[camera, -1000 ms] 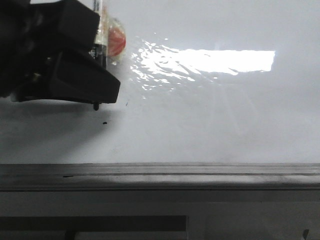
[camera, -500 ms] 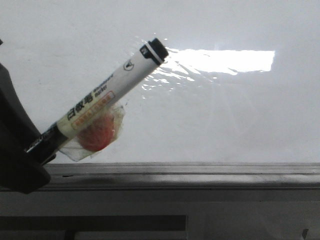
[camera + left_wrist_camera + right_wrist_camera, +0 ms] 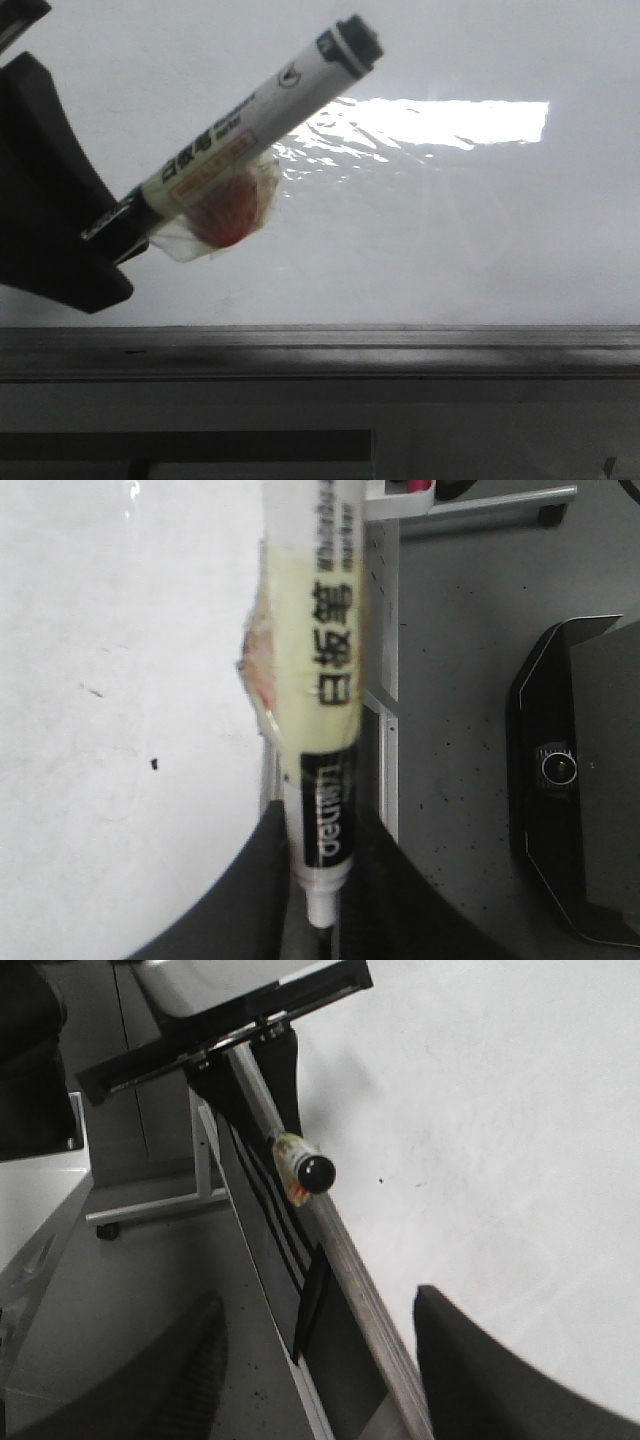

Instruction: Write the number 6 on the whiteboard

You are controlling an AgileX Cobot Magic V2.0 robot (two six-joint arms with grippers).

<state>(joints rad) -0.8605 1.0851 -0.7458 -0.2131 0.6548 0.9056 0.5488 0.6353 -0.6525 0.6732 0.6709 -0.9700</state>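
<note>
The whiteboard (image 3: 450, 230) fills the front view, glossy with a bright glare patch, edged in front by a grey metal ledge (image 3: 350, 345). No drawn number 6 shows in any view. Only a tiny black dot (image 3: 153, 764) and a faint short mark are on the board (image 3: 100, 630). My left gripper (image 3: 110, 235) is shut on a white-and-yellow marker (image 3: 250, 120) that slants up and right, black end highest. A red lump in clear tape (image 3: 228, 215) clings to it. The nib end sits between the fingers (image 3: 325, 880). My right gripper (image 3: 320, 1300) is open and empty over the ledge (image 3: 350, 1260).
The left arm's black body (image 3: 45, 200) covers the board's left part. A black camera unit (image 3: 570, 780) sits on the grey floor beside the board. A metal frame leg with a caster (image 3: 150, 1210) stands below the board's edge.
A second ago the left gripper was low over the board, the nib near the dot. It has swung away left; the marker now sticks up and right, and has risen over the last half second.
</note>
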